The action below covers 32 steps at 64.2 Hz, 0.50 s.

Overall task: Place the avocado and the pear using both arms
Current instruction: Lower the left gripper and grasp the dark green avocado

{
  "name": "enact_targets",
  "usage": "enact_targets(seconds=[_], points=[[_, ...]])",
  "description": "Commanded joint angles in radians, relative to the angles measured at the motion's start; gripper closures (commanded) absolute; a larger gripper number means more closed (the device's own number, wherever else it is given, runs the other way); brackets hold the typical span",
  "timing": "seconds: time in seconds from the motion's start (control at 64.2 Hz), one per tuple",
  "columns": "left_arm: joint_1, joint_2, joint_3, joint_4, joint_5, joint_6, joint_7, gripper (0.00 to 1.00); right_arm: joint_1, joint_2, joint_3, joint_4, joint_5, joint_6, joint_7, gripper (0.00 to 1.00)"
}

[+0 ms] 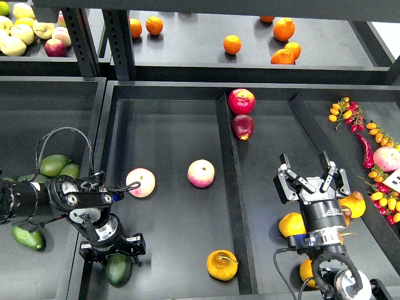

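Observation:
The dark green avocado lies on the middle tray's floor near its front left corner. My left gripper hangs right over the avocado's upper end with its fingers spread wide, open; I cannot tell if it touches the fruit. The golden-yellow pear, with a thin brown stem, lies at the front of the same tray beside the centre divider. My right gripper is open and empty in the right compartment, well to the right of the pear and farther back.
Two pink-and-yellow round fruits lie mid-tray. Lighter avocados sit in the left tray. Red fruits lie at the divider's far end. Yellow fruits sit by my right arm. Oranges are on the back shelf.

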Motion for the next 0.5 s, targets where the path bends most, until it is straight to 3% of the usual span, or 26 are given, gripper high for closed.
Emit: enact_targets(seconds=[0.0,0.094,0.483], points=[[-0.004,0.0,-0.002,-0.001,-0.025,0.0,0.0,0.65,0.0,0.0,0.0,0.0,0.0,0.0,0.0,0.0],[-0.008,0.0,-0.002,-0.001,-0.054,0.0,0.0,0.77,0.0,0.0,0.0,0.0,0.0,0.0,0.0,0.0],[-0.175,0.078,-0.022,-0.032,-0.063,0.0,0.0,0.77,0.0,0.0,-0.011,-0.002,0.0,0.0,0.0,0.0]])
